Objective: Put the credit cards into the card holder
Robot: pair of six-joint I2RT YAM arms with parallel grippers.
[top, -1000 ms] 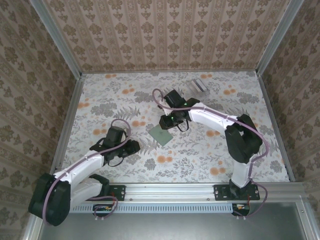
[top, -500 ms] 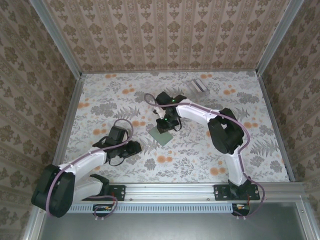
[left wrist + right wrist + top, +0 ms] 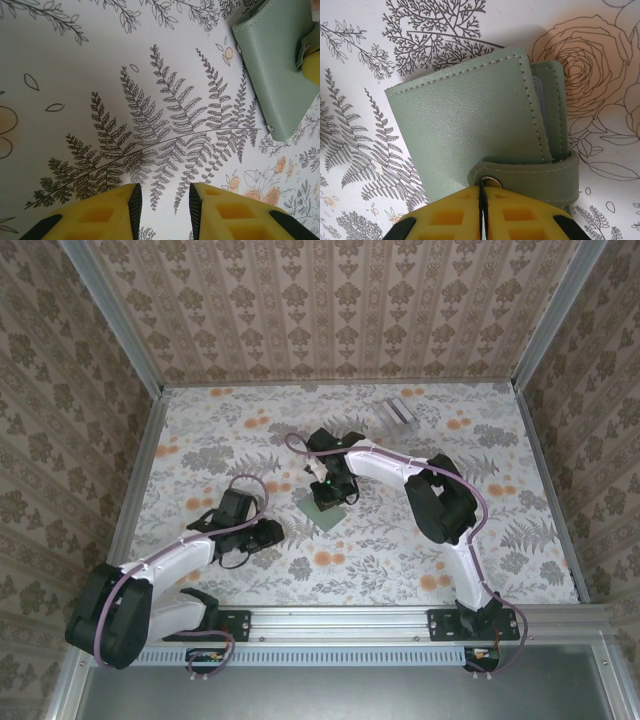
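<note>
The card holder is a grey-green wallet lying folded shut on the floral table, its strap wrapped over the top half. My right gripper is shut, and its tips rest on the strap's metal snap. A pale strip shows between the wallet's halves; I cannot tell whether it is one of the credit cards. My left gripper hovers low over bare table to the wallet's left. It is open with nothing between its fingers. The left wrist view has the wallet at its upper right.
A clear slotted stand sits at the back right of the table. Patterned walls and metal rails close in the table on three sides. The right arm's elbow rises right of the wallet.
My right gripper has moved down onto the wallet's strap, and its jaws have closed. The right arm has folded in more steeply. The left gripper has hardly moved.
</note>
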